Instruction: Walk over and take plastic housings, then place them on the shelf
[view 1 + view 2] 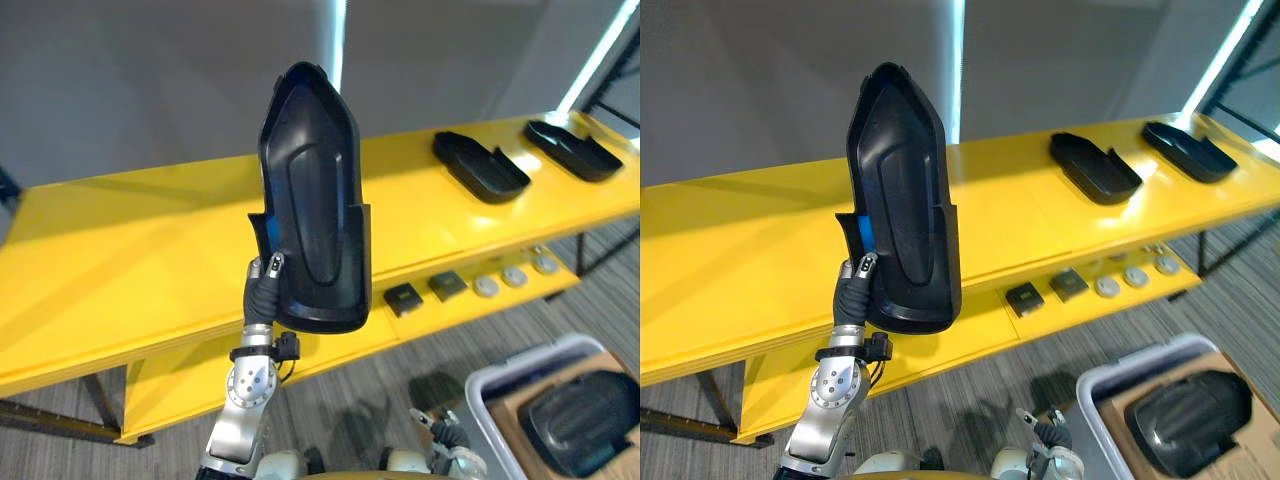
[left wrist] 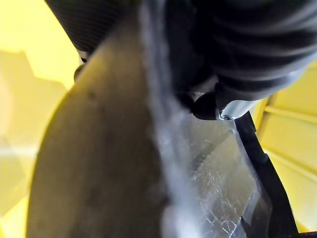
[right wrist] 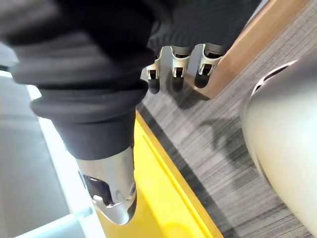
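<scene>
A long black plastic housing [image 1: 315, 200] stands upright in the air in front of the yellow shelf [image 1: 130, 250], its hollow side facing me. My left hand [image 1: 262, 285] is shut on its lower left edge from below; the left wrist view has the housing [image 2: 99, 163] right against the hand. Two more black housings [image 1: 480, 165] [image 1: 573, 150] lie on the shelf's top board at the right. Another housing [image 1: 585, 415] rests in a cardboard box at the lower right. My right hand [image 1: 445, 432] hangs low beside that box, its fingers [image 3: 173, 67] relaxed and holding nothing.
A pale plastic bin [image 1: 490, 385] holds the cardboard box on the grey carpet. The lower shelf board carries two small dark square parts [image 1: 403, 297] [image 1: 447, 285] and a few round discs [image 1: 486, 286]. The left half of the top board is bare yellow.
</scene>
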`<state>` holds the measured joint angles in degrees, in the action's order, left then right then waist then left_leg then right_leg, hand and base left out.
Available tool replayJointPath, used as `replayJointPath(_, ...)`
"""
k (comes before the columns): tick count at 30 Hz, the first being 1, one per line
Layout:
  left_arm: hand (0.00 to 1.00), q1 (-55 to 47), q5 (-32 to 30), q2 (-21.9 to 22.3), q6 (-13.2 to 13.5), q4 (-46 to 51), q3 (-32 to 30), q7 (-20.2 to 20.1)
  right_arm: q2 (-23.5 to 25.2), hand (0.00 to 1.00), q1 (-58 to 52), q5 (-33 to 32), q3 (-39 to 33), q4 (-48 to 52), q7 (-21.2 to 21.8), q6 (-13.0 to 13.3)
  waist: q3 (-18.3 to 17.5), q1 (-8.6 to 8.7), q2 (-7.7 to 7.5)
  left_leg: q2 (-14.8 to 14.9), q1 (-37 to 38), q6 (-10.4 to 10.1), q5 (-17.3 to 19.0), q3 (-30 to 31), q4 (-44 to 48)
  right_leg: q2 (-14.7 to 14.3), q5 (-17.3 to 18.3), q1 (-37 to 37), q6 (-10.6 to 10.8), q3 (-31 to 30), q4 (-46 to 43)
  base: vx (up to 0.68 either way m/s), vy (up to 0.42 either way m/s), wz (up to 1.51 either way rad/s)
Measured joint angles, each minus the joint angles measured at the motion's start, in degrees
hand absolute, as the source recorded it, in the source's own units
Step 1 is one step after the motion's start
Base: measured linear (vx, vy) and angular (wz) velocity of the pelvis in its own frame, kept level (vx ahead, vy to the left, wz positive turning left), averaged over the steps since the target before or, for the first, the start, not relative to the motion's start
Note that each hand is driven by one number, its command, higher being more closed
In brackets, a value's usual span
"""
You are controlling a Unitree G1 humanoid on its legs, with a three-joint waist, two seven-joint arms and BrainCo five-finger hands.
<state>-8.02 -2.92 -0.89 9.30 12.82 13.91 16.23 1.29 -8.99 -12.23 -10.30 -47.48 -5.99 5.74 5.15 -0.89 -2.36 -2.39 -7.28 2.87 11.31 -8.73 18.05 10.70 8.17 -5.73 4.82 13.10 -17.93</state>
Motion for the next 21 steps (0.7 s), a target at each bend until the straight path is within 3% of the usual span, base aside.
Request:
replayJointPath(8,1.00,0.0,0.0,0.7,0.0,-0.3,0.1,-0.2,-0.4,0.00,-0.4,1.2,0.0,1.3,0.0,0.1,-1.2,0.42,-0.21,3.1,3.6,-4.2,-4.4,1.1,-7.9,-4.9,-3.3,3.8,-2.9,1.9,9.2,0.13,-0.146,-0.01)
replayJointPath(13,1.00,0.3,-0.1,0.5,-0.4,-6.2,-1.8,0.1,-0.5,0.00,0.7,1.6,0.0,0.9,0.0,0.2,-1.5,1.58,-0.11,3.2,6.8,-3.7,-8.0,2.4,-14.4,-6.0,-5.2,6.2,-3.5,3.0,13.3,0.04,-0.057,0.11)
replayJointPath(21,1.00,4.8,-4.6,0.0,-4.6,-14.8,-6.9,3.0,-0.7,0.00,1.1,2.9,0.1,-0.7,1.3,0.2,-1.7,2.01,0.39,2.6,8.2,-3.7,-13.0,2.6,-20.3,-6.6,-9.4,7.3,-3.5,2.9,18.7,-0.11,0.003,0.02)
